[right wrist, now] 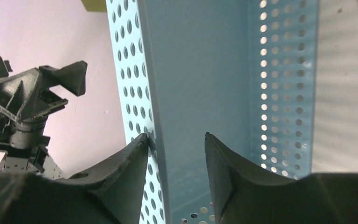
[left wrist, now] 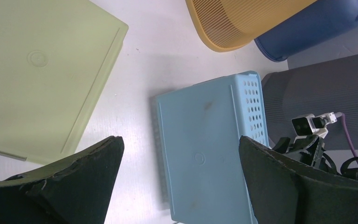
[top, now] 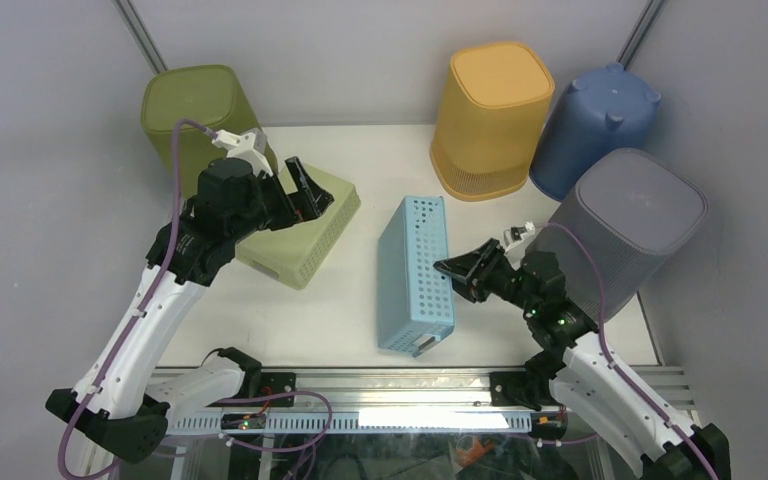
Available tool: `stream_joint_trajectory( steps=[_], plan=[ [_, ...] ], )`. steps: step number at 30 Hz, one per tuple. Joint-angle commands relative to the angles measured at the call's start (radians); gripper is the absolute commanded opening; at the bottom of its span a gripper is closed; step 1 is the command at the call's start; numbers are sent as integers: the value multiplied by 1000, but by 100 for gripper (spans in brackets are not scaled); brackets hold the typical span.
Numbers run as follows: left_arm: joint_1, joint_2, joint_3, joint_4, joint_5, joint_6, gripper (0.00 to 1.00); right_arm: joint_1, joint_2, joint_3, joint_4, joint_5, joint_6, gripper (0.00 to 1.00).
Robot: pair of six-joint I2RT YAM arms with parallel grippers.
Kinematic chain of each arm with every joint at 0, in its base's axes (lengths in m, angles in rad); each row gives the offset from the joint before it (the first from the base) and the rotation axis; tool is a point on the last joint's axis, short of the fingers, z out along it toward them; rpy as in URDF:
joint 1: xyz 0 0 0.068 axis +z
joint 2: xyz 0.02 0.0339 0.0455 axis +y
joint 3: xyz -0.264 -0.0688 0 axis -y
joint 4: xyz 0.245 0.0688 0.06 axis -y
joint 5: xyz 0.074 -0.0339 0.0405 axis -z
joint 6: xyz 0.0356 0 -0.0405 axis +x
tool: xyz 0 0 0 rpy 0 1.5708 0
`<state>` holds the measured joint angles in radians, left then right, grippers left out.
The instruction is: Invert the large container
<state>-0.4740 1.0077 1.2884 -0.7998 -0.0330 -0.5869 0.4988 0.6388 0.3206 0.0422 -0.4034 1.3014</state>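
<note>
One thin wall of the blue perforated basket (right wrist: pixel 200 60), likely light and stiff, stands inside your half-open right claw (right wrist: pixel 175 136); pinch there.

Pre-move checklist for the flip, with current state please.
1. Right gripper straddles the blue basket wall, one finger outside and one inside: ok.
2. Jaws closed on that wall: not ok. The right wrist view shows a gap at the inner finger.
3. Basket upside down: not ok. It stands on its long side, with the opening towards the right arm.
4. Left gripper out of the way: ok. It is open, over the green container and apart from the basket.
5. Room on the opening side: cannot tell. The grey bin stands close behind the right arm.
</note>
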Motion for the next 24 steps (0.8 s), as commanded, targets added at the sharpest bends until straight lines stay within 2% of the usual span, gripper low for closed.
stream_joint_trajectory(
  steps=[1, 4, 9, 13, 19, 24],
  plan=[
    [2, -17, -12, 59, 39, 14, 99, -4, -45, 18, -397, 157, -90, 50],
    [2, -14, -21, 70, 50, 12, 99, -3, -89, 33, -494, 207, -99, 55],
    [1, -6, -36, 80, 61, 11, 99, -2, -116, 37, -568, 235, -96, 70],
    [2, -2, -46, 88, 68, 9, 99, -1, -114, 101, -663, 291, -130, 81],
    [2, 16, -51, 90, 72, 12, 99, 12, -45, 332, -782, 366, -230, 93],
    [1, 41, -53, 94, 12, 13, 99, 69, 93, 568, -777, 395, -352, 99]
  ],
)
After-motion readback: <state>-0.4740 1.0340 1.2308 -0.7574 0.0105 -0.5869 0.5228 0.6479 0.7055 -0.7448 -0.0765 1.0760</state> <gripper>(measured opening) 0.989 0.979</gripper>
